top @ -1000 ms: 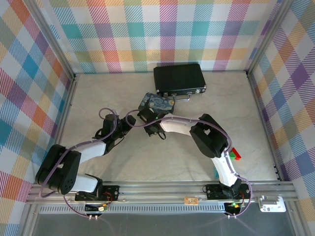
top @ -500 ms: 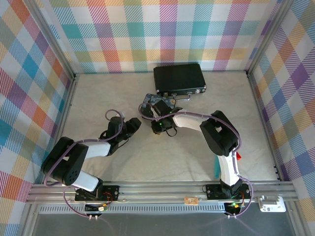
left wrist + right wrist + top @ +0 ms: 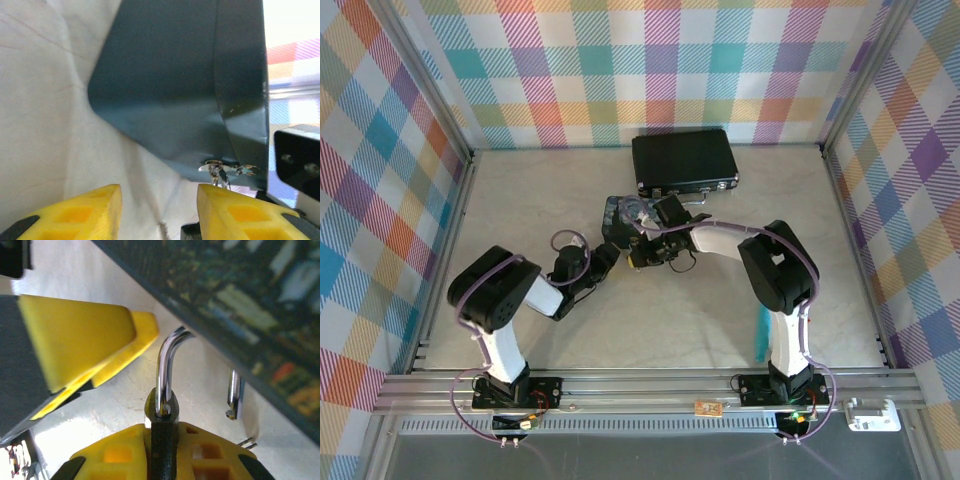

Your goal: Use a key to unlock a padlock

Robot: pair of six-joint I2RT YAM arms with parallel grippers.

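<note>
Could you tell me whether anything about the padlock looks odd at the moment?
Yes: the padlock, clamped in the right end effector, has its shackle open. One leg sits in the body; the notched free leg hangs clear beside it, close under the edge of the painted tin.

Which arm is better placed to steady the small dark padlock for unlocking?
Right. The right arm's yellow fingers clamp the small dark padlock with a silver metal shackle beside the blue painted tin; the left arm's yellow fingers are open.
</note>
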